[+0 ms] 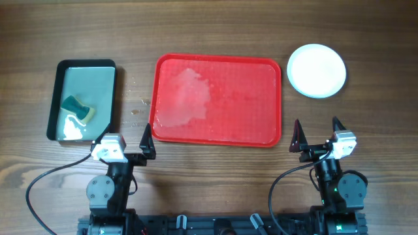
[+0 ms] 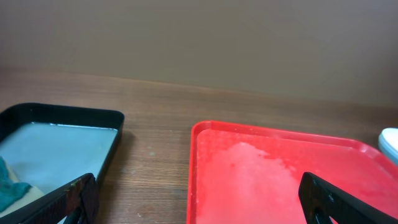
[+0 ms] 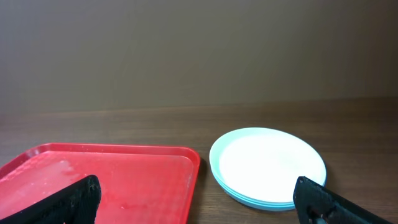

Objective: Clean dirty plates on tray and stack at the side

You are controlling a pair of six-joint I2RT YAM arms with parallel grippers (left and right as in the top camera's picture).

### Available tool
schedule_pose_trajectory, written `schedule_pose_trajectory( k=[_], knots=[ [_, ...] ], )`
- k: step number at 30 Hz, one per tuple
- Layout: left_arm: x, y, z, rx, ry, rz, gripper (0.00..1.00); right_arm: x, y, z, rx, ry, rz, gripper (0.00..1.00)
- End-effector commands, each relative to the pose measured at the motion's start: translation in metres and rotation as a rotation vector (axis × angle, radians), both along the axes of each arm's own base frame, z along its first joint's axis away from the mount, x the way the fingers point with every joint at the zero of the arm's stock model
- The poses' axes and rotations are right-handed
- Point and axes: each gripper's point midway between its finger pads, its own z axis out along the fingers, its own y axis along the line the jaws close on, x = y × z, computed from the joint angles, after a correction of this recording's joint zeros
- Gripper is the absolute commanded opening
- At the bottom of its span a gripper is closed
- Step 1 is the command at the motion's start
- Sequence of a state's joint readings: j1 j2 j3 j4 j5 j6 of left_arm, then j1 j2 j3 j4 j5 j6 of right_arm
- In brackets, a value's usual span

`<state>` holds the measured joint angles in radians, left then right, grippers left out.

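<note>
The plates [image 1: 317, 70] stand in one stack on the table right of the red tray [image 1: 218, 134], white plate on top, pale aqua rims below; the stack also shows in the right wrist view [image 3: 267, 165]. The tray holds no plates, only a wet soapy film; it shows in the left wrist view [image 2: 205, 134] and right wrist view [image 3: 124, 152]. My left gripper [image 1: 124, 142] is open and empty at the tray's near left corner. My right gripper [image 1: 318, 134] is open and empty, near the tray's near right corner, in front of the plate stack.
A dark narrow tray [image 1: 55, 111] with greenish water stands at the left, also in the left wrist view [image 2: 62, 113]. A green and yellow sponge [image 1: 78, 109] lies in it. Water drops dot the wood [image 1: 138, 108] between the two trays.
</note>
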<state>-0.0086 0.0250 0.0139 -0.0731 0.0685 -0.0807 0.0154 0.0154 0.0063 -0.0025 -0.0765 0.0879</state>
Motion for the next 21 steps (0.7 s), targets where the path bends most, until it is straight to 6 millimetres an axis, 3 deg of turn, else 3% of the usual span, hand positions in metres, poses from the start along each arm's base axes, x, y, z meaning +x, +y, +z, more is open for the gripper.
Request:
schedule_pose_trajectory(
  k=[1,21],
  knots=[
    [-0.0001,0.0034,-0.0023,0.054,-0.003,0.018,1.00,-0.0004,-0.0022,0.0025,-0.009,-0.013,-0.014,1.00],
    [0.0000,0.0049,-0.0025,0.106,-0.006,0.022,1.00,-0.0004,-0.0022,0.0025,-0.009,-0.013,-0.014,1.00]
  ],
)
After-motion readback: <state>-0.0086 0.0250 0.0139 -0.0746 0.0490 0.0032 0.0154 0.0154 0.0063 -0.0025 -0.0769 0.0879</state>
